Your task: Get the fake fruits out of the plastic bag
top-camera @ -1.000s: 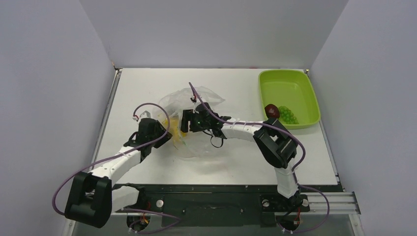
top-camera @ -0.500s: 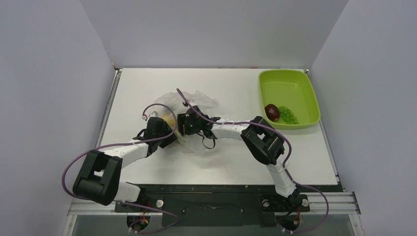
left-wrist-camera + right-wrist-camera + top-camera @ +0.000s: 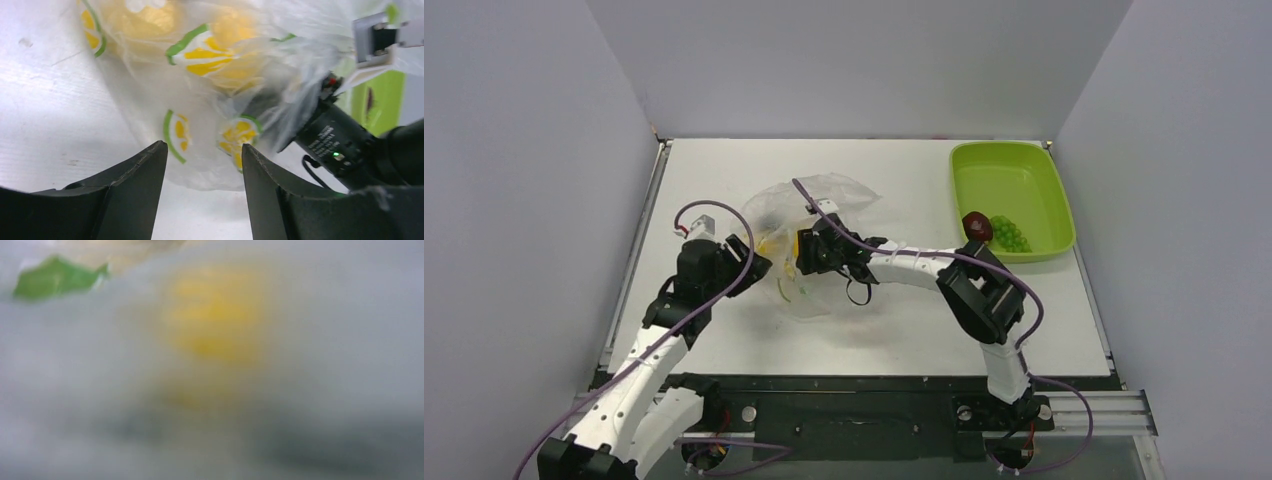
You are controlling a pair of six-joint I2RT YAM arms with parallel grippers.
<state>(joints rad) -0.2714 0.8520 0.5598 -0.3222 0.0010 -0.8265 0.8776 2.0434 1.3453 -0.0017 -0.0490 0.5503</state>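
Plastic bag, crumpled, yellow fake fruits inside.
Its long axis cannot be told; left gripper is held spread at its left; right gripper is buried in it, jaws not tellable; tray well right.

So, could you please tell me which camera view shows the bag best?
The top view: it alone shows the whole bag. The left wrist view shows only a close patch of its printed film, with yellow fruit behind; the right wrist view is just a blur of film and yellow.
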